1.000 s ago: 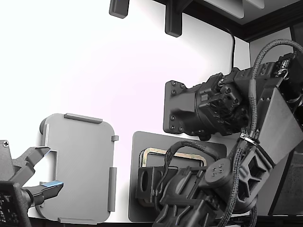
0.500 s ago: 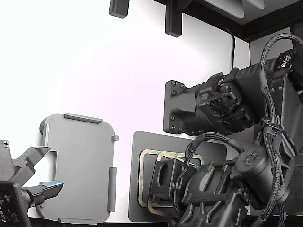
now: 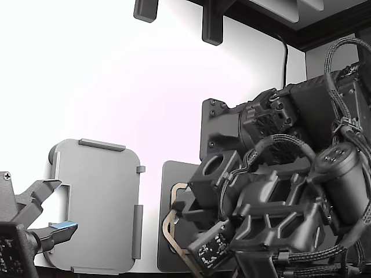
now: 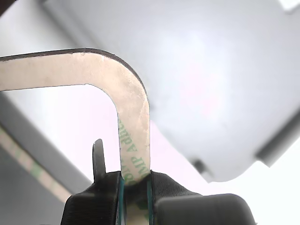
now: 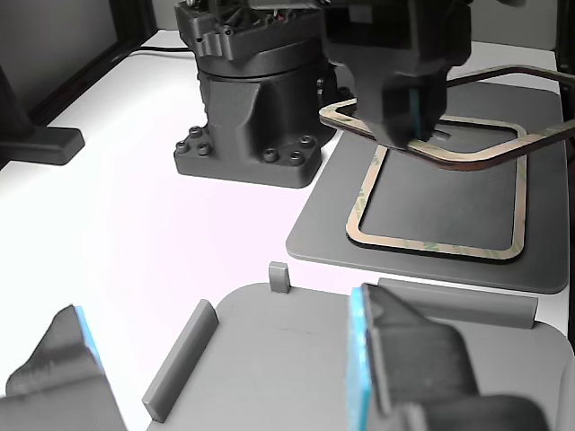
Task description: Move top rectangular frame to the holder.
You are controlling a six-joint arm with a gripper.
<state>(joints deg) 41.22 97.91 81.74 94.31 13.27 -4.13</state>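
Holder (image 3: 95,205) at the exterior view's left, bare. Right of holder: dark pad (image 5: 431,193) bearing second frame (image 5: 359,202). Above pad, clear of it: top frame (image 5: 467,153), pinched on its rim by gripper (image 5: 409,126), jaws clamped. Frame's long axis runs away from jaws; holder well apart, leftward.

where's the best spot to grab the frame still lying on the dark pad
Grip the second frame on one thin rim strip, one finger outside and one in the open centre, coming from above. It lies flat on the dark pad, so only the narrow band offers a hold. The pincer pinches the lifted top frame the same way, across its rim near a corner. This is a judgement.
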